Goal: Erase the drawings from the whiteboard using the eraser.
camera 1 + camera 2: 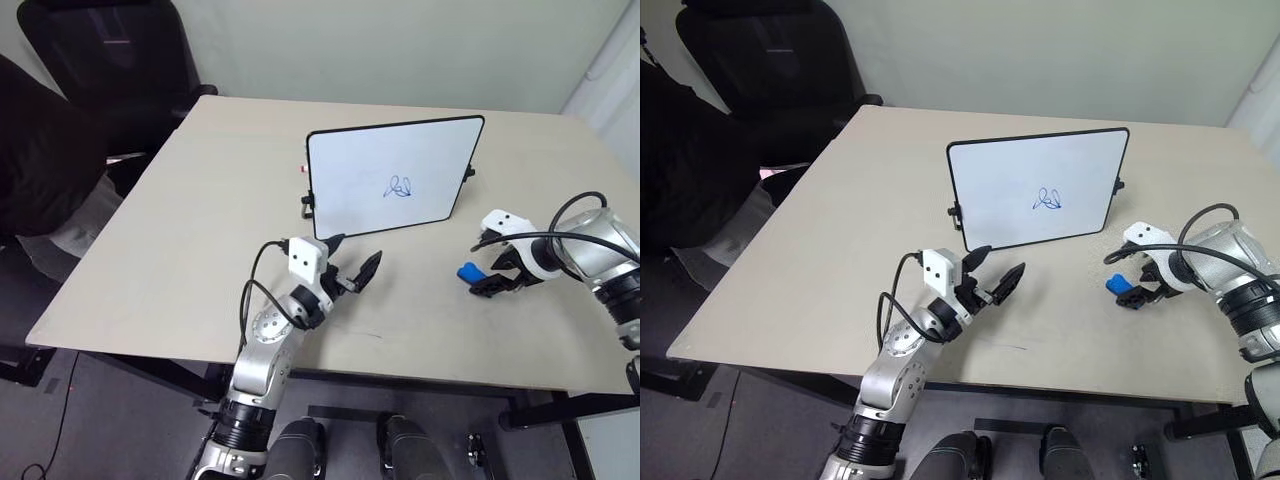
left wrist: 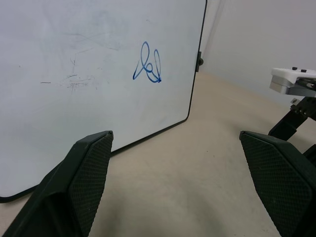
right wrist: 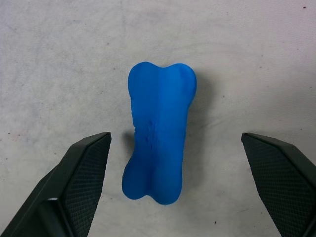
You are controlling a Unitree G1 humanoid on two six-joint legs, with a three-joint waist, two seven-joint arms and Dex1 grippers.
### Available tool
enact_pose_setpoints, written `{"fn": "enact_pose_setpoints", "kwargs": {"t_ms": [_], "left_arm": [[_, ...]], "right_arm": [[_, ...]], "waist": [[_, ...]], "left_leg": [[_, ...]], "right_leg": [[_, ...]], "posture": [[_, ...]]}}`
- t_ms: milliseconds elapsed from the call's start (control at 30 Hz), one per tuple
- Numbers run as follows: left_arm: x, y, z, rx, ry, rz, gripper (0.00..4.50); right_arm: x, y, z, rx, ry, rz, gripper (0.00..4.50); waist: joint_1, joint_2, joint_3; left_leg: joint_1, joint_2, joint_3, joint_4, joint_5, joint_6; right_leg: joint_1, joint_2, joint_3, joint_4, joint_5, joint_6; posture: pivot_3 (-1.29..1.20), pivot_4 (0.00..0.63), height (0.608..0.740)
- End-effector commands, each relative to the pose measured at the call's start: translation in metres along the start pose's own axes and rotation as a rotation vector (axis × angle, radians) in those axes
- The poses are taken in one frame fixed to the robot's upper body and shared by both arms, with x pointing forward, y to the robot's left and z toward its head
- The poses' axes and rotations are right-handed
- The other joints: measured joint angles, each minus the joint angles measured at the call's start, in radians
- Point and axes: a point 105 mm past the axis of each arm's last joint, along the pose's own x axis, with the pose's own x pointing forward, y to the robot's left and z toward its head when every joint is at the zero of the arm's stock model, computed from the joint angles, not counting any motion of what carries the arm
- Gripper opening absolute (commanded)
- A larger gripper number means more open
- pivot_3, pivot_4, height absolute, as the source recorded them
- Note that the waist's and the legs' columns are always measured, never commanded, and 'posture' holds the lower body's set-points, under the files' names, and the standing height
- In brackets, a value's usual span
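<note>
1. We see one left gripper [image 1: 355,264], its two black fingers [image 2: 84,177] cross-hatched and spread wide, holding nothing.
2. Just ahead of it stands one whiteboard [image 1: 350,170]: smooth white face, thin black frame, rounded corners, small black feet, leaning slightly back.
3. One drawing [image 1: 399,187], a loopy blue scribble, sits on the board's right half, ahead and right of that gripper.
4. One eraser [image 3: 159,132], a bright blue, slightly pinched block, lies flat between the right gripper's [image 1: 497,277] parted fingers, untouched.
5. The table [image 1: 200,220] is pale beige and matte; one black chair [image 1: 110,60] stands at its far left, before a plain light wall [image 1: 400,40].
</note>
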Motion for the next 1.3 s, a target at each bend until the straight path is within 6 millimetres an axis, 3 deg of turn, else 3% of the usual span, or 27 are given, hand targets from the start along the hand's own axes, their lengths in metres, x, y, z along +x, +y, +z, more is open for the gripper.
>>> {"fn": "enact_pose_setpoints", "kwargs": {"t_ms": [33,67,367,467,633,833,1033,1300], "left_arm": [[0.001,-0.004,0.013,0.007,-0.049,-0.009,4.50],[0.001,-0.003,0.013,0.006,-0.049,-0.009,4.50],[0.002,-0.002,0.012,0.012,-0.048,-0.006,4.50],[0.002,-0.002,0.012,0.015,-0.047,-0.004,4.50],[0.002,-0.001,0.012,0.016,-0.046,0.000,4.50],[0.002,-0.001,0.011,0.015,-0.046,-0.001,4.50],[0.004,-0.001,0.010,0.011,-0.044,-0.004,4.50],[0.004,0.001,0.010,0.016,-0.042,-0.006,4.50]], "right_arm": [[-0.011,-0.005,0.012,-0.016,-0.046,-0.022,3.61],[-0.010,-0.005,0.013,-0.017,-0.047,-0.021,3.27],[-0.003,-0.004,0.013,-0.020,-0.035,-0.020,3.27],[-0.002,-0.005,0.014,-0.022,-0.032,-0.025,2.74],[-0.002,-0.005,0.013,-0.035,-0.031,-0.021,1.10],[-0.006,-0.001,0.012,-0.047,-0.037,-0.016,1.10],[-0.019,0.004,0.020,-0.041,-0.101,-0.016,0.21],[-0.031,0.021,0.040,0.090,-0.328,0.015,0.17]], "waist": [[0.000,0.000,0.000],[0.000,0.000,0.000],[0.000,0.000,0.000],[0.000,0.000,0.000],[0.000,0.000,0.000],[0.000,0.000,0.000],[0.000,0.000,0.000],[0.000,0.000,0.000]], "left_leg": [[0.000,0.000,0.000,0.000,0.000,0.000],[0.000,0.000,0.000,0.000,0.000,0.000],[0.000,0.000,0.000,-0.001,0.000,0.000],[0.000,0.000,0.000,-0.001,0.000,0.000],[0.000,0.000,0.000,-0.001,0.000,0.000],[0.000,0.000,0.000,-0.001,0.000,0.000],[0.000,0.000,0.000,-0.001,0.001,-0.002],[0.000,0.000,0.000,-0.001,0.001,-0.002]], "right_leg": [[0.000,0.000,0.000,0.000,0.000,0.000],[0.000,0.000,0.000,0.000,0.000,0.000],[0.000,0.000,0.000,0.000,0.000,0.000],[0.000,0.000,0.000,0.000,0.000,0.000],[0.000,0.000,0.000,0.000,0.000,0.000],[0.000,0.000,0.000,0.000,0.000,0.000],[0.000,0.000,0.000,-0.001,0.000,0.000],[0.000,0.000,0.000,-0.001,0.000,0.000]], "posture": [[0.00,0.150,0.740],[0.00,0.150,0.740],[0.00,0.150,0.740],[0.00,0.150,0.740],[0.00,0.150,0.740],[0.00,0.150,0.740],[0.00,0.150,0.740],[0.00,0.150,0.740]]}}
